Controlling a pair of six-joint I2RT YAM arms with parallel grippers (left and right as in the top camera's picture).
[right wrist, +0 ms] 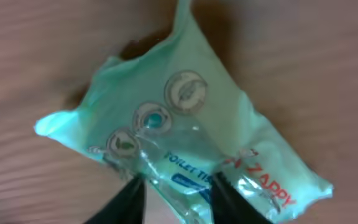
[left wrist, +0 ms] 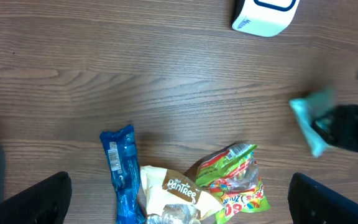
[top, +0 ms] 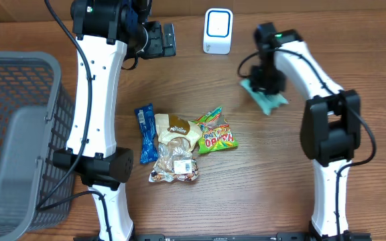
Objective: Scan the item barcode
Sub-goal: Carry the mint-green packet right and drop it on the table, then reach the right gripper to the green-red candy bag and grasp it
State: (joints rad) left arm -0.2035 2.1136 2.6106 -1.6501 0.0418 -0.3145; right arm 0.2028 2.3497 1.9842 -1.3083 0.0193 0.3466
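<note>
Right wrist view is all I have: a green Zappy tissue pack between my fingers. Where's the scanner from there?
Observer: The white scanner stands at the far edge of the table, toward the left arm's side of the Zappy tissue pack.
Operator: Is the left hand in the way?
Observer: No. The left hand sits on the other side of the scanner, wide open and empty.
Operator: What else is waiting?
Observer: Three snacks lie bunched mid-table: a blue wrapper, a Pantree bag and a green candy bag.
</note>
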